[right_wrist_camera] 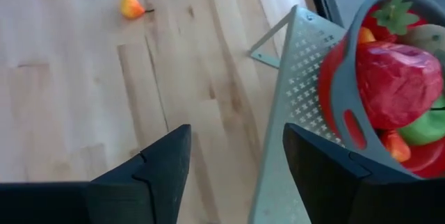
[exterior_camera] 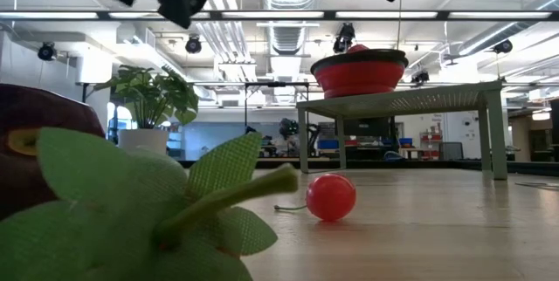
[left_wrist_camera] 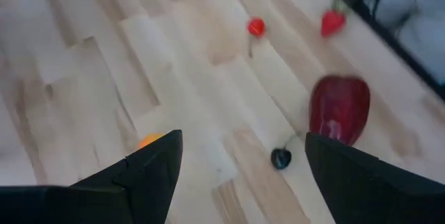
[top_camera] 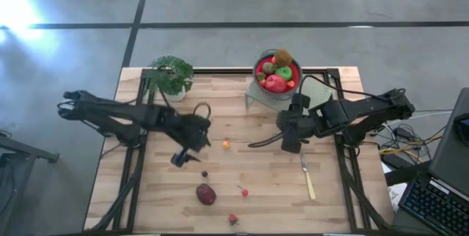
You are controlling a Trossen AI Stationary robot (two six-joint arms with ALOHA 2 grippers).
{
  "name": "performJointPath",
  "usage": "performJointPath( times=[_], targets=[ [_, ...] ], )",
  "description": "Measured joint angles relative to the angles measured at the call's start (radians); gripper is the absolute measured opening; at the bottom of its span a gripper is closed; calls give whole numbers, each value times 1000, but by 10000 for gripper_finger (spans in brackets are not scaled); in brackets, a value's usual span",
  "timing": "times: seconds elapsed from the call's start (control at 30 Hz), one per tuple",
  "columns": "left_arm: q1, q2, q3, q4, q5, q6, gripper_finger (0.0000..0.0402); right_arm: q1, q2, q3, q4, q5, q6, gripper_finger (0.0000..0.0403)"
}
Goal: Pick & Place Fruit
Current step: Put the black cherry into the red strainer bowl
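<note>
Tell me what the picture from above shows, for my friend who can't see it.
Two dark robot arms reach over a wooden table; the left gripper and right gripper are both open and empty. A red bowl of fruit stands on a rack at the back, with small fruits, a plum and a knife nearer the front.

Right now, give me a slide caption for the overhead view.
Two arms over a table, fruit bowl on a rack, plum, cherry and strawberry still loose.
</note>
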Motion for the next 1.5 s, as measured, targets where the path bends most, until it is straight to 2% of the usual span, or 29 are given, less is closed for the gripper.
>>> performJointPath(
  times=[0.17, 0.33, 0.77, 0.97, 1.33, 1.5],
  targets=[
    [-109, 42, -19, -4, -113, 15, 308, -2, -4, 0, 0, 24, -3, 240],
    [-148, 113, -38, 0, -119, 9, 307, -2, -6, 0, 1, 24, -2, 257],
    [-163, 311, -84, 30, -107, 64, 307, -2, -6, -1, 1, 25, 1, 294],
    [-178, 399, -84, 95, -104, 92, 307, -2, -6, -1, 0, 45, -2, 302],
    [-219, 463, -84, 157, -103, 122, 306, -2, -6, -1, -1, 47, -22, 275],
    [-218, 470, -84, 163, -103, 125, 281, -2, -6, -1, -1, 47, -22, 255]
  ],
)
